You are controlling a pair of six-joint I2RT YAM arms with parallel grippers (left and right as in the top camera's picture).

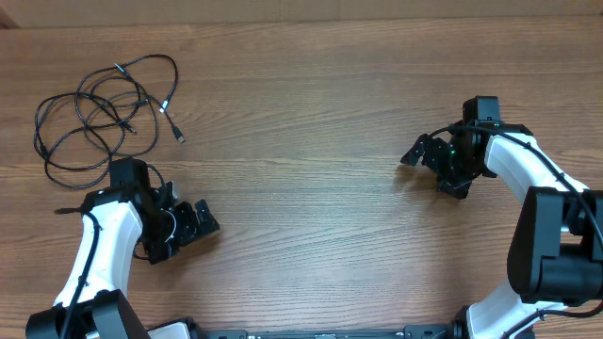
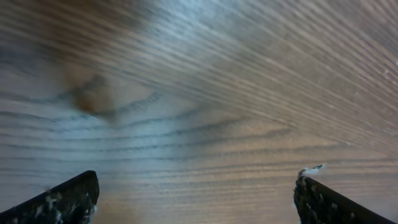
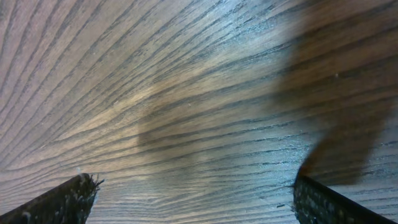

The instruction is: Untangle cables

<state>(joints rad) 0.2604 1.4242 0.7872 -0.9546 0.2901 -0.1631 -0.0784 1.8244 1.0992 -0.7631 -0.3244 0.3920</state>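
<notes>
Your thin black cables (image 1: 105,111) with small plug ends lie in loose, overlapping loops at the upper left of the overhead frame, on the brown wood-grain counter (image 1: 311,113). Just below them, at lower left, your left tool (image 1: 198,226) stands spread wide and empty, clear of the cables. Your right tool (image 1: 421,155), at the right, is likewise released and holds nothing.

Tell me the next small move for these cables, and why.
Probably swing the left gripper toward the cables. They lie untouched in loose overlapping loops at the far left, and this gripper is nearer, open and empty over bare wood; the right gripper is far across the table.
</notes>
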